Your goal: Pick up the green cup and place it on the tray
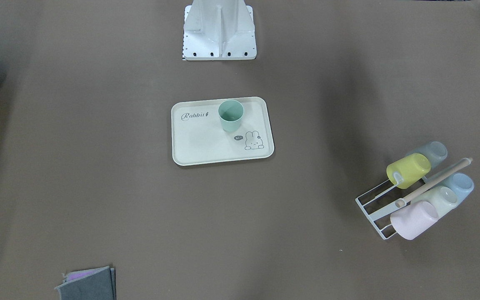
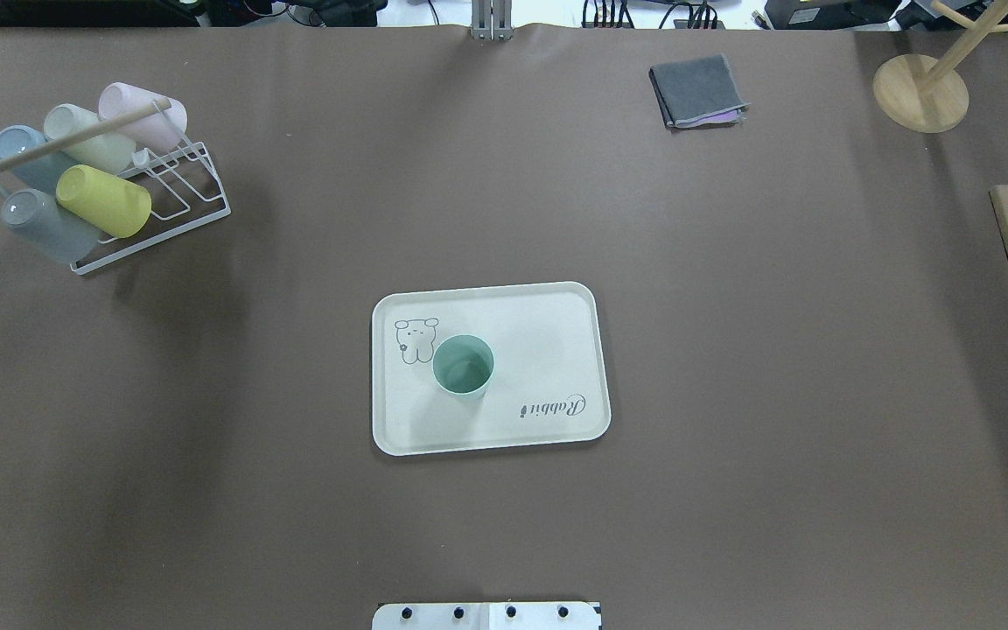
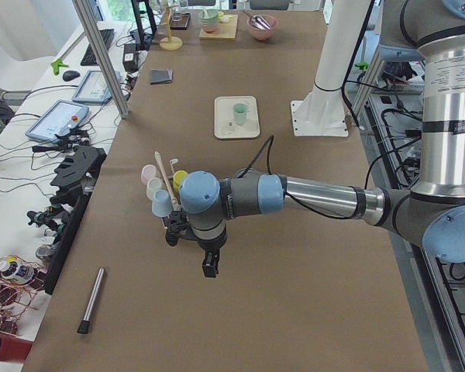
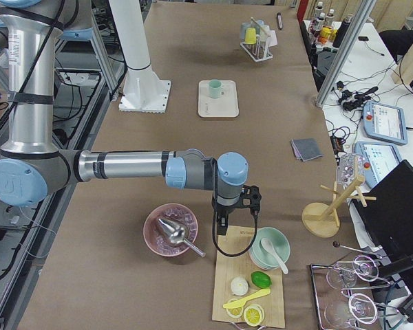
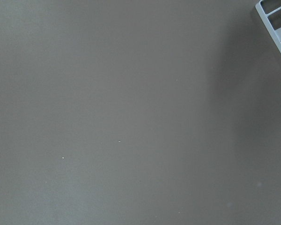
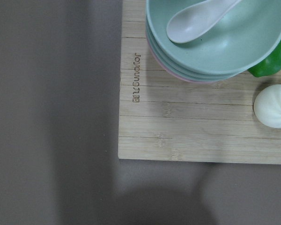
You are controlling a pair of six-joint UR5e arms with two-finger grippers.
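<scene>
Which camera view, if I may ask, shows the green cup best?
The exterior front-facing view: the green cup stands upright on the tray, rim and wall visible. Overhead shows mainly its mouth; the side views show it small and distant; wrist cameras miss it.

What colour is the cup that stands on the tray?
Pale mint green; the cup shows best in the front-facing view.

Brown table (image 2: 775, 394) w/ cluttered side desk (image 3: 12, 221)
</scene>
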